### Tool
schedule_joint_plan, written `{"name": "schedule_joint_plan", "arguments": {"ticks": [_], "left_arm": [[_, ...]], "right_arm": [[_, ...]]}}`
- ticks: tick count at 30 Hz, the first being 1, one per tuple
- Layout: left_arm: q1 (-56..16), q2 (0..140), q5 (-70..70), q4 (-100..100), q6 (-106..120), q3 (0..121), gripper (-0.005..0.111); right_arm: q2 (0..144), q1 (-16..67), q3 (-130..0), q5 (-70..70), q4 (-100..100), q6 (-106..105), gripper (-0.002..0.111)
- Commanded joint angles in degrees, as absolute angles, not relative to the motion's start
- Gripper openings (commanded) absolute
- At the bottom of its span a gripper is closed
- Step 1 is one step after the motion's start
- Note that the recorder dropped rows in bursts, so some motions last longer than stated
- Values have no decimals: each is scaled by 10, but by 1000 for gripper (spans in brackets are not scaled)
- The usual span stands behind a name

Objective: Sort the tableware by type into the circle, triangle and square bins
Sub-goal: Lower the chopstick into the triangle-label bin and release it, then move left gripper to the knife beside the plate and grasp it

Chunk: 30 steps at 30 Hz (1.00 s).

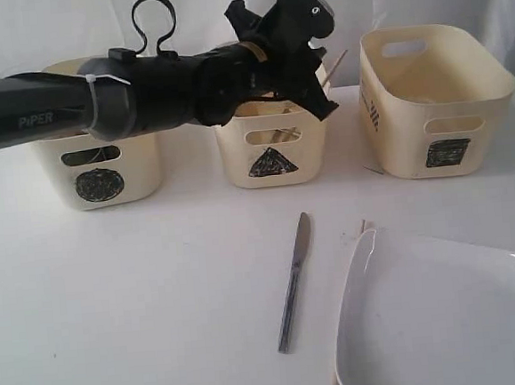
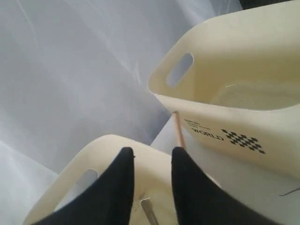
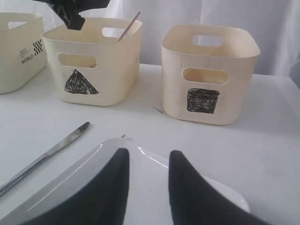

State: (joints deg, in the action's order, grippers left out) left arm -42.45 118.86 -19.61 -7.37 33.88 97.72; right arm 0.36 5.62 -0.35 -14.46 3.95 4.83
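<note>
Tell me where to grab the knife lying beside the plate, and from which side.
Take the knife by its handle, the slim end away from the triangle bin. Come straight down from above, right tool closing across its width. It lies flat on the table, with the plate close beside it.

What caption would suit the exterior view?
Left gripper over the triangle bin; knife and white plate lie on the table.

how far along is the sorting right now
Done: a chopstick leans out of the triangle bin, with cutlery showing inside it. In hand: nothing; the left gripper hangs open over that bin, and the right gripper is open above the plate. To do: the knife and the plate lie on the table, with a thin wooden stick, probably a chopstick, along the plate's edge.
</note>
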Motion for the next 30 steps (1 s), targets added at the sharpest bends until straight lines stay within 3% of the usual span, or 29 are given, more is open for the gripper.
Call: {"name": "schedule_joint_plan", "arguments": {"ticks": [1,6,13,18,21,26,30], "left_arm": [[-424,1140,-130,-118,331,982,36],[-424,1068,179,-132,299,970,30],[-424,1026,382,-110,181,966,29],[-424,1028,408,-46,64,935,30],[-424,1035,409,-28,-10,912,40],[-432,1082,412,-76,-60,898,69],[-448,1112,412,-99,-69,898,75]], "right_arm": [[0,51,0,-140,43,48,29],[0,51,0,-140,43,48,29],[0,51,0,-140,43,48,29],[0,51,0,-140,43,48,29],[0,51,0,-140,43,48,29],[0,51,0,-140,43,48,29],[0,51,0,-140,43,48,29]]}}
